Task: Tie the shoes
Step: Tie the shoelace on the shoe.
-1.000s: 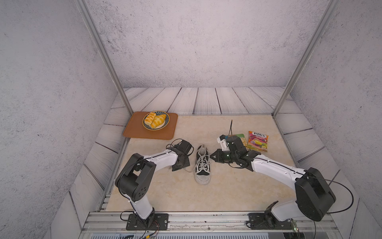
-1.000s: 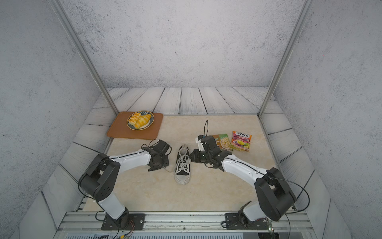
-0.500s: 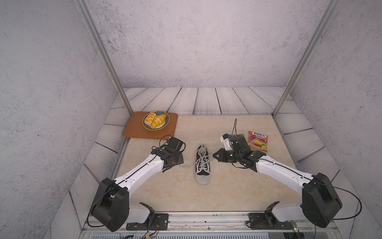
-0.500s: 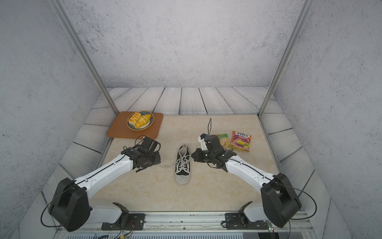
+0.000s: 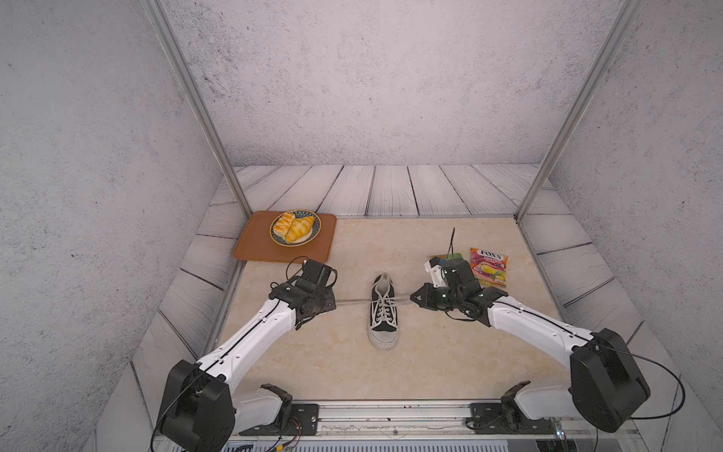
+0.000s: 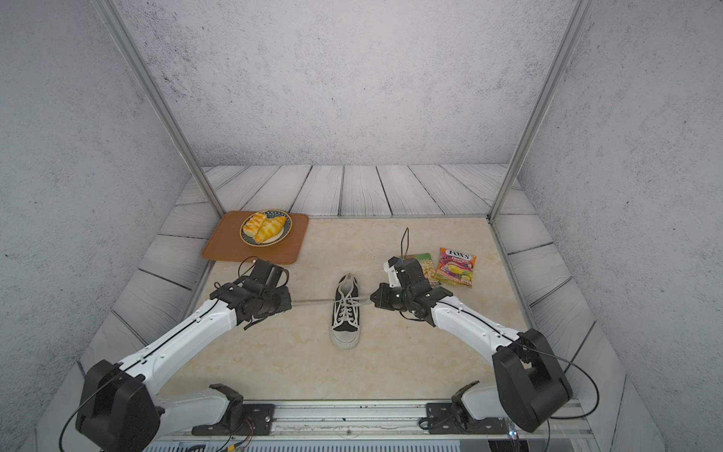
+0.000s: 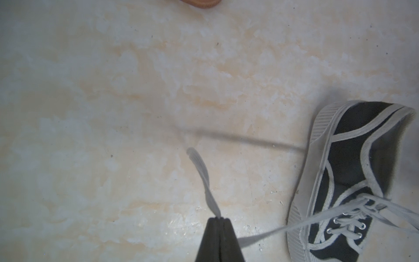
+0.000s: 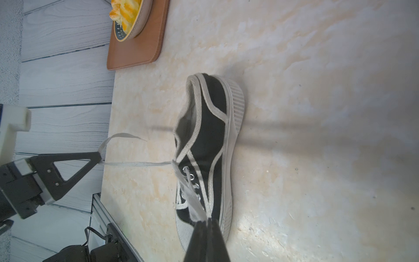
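One marble tabletop [image 5: 430,364] holds the black sneaker [image 5: 382,309] sole-down. Either side of it, left gripper [image 7: 218,220] and right gripper [image 8: 207,221] each pinch a white lace [image 8: 136,163], drawn taut. You're likely cinching the first knot; next, form loops without losing tension.

1. Table [image 5: 430,352]: beige marbled top, bordered by pale planks [image 5: 391,191] on the far and side edges.
2. Shoe [image 5: 382,313]: centre, upright on its sole, toe toward the near edge; laces [image 8: 136,163] drawn out to both sides.
3. Tray [image 5: 324,244]: far left corner, brown, bearing a plate [image 5: 294,243].
4. Candy bag [image 5: 489,267]: far right, lying flat; green packet [image 6: 427,270] just beside it, partly hidden.
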Controlling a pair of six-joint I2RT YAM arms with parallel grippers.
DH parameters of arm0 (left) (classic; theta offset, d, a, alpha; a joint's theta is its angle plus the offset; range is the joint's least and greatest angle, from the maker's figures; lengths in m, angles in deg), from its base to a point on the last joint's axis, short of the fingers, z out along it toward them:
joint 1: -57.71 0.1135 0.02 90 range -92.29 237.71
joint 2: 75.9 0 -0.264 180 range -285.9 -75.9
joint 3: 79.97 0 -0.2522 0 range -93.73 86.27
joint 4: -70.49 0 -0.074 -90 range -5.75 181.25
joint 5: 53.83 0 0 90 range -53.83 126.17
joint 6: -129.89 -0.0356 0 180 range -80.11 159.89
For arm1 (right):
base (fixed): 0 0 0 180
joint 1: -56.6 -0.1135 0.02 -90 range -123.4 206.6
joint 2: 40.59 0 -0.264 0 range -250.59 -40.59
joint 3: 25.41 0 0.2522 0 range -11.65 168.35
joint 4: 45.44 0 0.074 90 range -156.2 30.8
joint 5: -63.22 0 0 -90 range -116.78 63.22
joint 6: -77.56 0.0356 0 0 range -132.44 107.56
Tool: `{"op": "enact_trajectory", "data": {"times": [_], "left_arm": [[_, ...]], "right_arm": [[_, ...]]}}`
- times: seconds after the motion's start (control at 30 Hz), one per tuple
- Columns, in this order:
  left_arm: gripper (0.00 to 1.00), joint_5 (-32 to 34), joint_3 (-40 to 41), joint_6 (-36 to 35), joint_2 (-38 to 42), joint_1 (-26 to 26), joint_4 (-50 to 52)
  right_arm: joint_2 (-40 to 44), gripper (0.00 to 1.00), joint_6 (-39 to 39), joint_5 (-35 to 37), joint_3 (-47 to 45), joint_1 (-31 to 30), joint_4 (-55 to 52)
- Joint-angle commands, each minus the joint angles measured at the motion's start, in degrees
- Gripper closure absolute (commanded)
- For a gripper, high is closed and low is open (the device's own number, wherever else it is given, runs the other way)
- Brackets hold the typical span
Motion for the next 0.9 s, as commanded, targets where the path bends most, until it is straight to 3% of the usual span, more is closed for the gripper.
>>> {"op": "enact_trajectory", "data": {"times": [0.0,0.57,0.87], "left_arm": [[1.0,-0.8,1.7,-1.3,0.6,1.2,0.4],[1.0,-5.3,1.8,-2.4,-0.9,2.3,-0.8],[1.0,-6.1,2.1,-2.5,-1.0,2.3,-1.6]], "right_arm": [[2.0,1.0,2.4,-3.4,-1.8,1.2,5.2],[-2.2,0.95,12.4,-11.0,-7.4,4.6,22.5],[-4.9,0.9,14.8,-12.4,-8.1,4.7,26.2]]}}
